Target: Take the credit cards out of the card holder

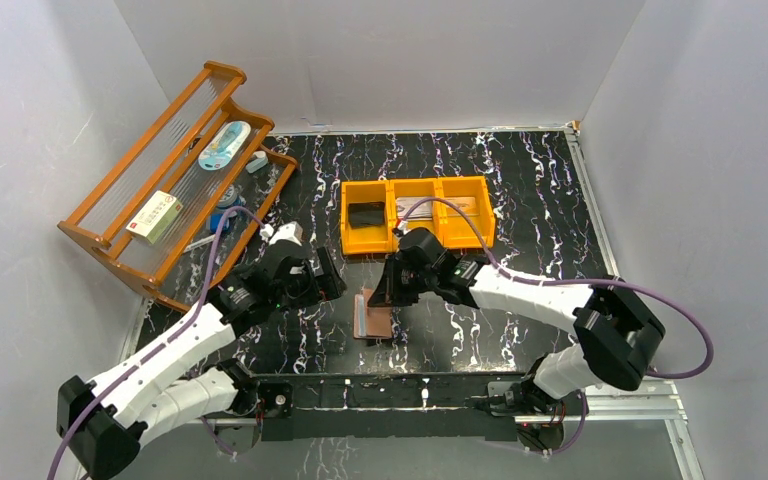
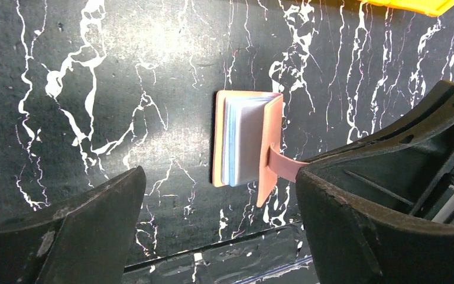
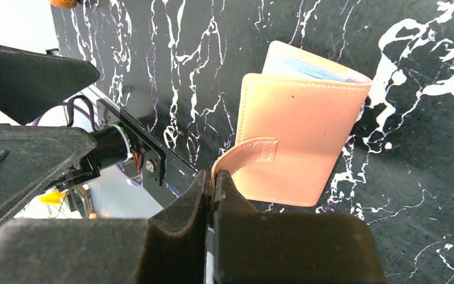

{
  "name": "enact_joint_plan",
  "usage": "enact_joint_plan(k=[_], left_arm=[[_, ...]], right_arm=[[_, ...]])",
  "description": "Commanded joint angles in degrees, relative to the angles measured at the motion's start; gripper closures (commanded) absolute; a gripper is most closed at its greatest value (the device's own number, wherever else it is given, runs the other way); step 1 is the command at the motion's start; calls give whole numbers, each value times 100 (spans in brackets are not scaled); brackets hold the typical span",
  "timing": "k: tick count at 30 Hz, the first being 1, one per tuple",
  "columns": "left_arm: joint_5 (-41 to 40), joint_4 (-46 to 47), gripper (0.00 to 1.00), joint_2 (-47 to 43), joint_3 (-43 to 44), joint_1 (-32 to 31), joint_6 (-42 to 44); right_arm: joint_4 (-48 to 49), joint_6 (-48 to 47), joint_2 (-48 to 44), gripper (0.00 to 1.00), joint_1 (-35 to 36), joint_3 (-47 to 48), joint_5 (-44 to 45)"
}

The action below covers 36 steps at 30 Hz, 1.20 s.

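Card holder (image 1: 373, 318) — lay just on near side of orange tray (image 1: 365, 248), half open. Light, soft leather, likely floppy. Right gripper (image 3: 213, 182) pinched its snap tab (image 3: 248, 155); left gripper (image 2: 219, 177) stood wide apart — free cover judged best hold.

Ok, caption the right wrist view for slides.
Right tool pinching the snap tab of the card holder on the marbled table.

One overhead, two close-ups.
Top camera looks down from behind the arm bases (image 1: 280, 400) over the whole black white-veined counter (image 1: 520, 170); each wrist camera sits close above it, looking past its black fingers (image 2: 83, 236) at the salmon-pink leather folding card holder (image 2: 248, 139), which all three views share.
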Motion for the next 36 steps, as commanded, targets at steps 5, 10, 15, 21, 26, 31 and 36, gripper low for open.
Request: enact_joint_plan(k=[5, 10, 15, 21, 26, 31, 36], left_arm=[[-262, -181, 2, -559, -230, 15, -184], [259, 183, 2, -456, -304, 14, 6], [1012, 729, 2, -109, -320, 21, 286], [1752, 1209, 8, 453, -285, 14, 399], [2326, 1599, 15, 1009, -260, 16, 438], [2392, 1642, 24, 1676, -190, 1, 566], [2364, 1738, 26, 1979, -192, -20, 595]], right_arm=[[388, 215, -560, 93, 28, -105, 276], [3, 370, -1265, 93, -434, -917, 793], [127, 383, -1394, 91, -943, -1708, 335], [134, 372, -1355, 90, -967, -2047, 407], [-81, 329, -1567, 88, -971, -2203, 658], [75, 243, -1788, 86, -970, -2464, 634], [437, 281, -1795, 85, -972, -2704, 487]])
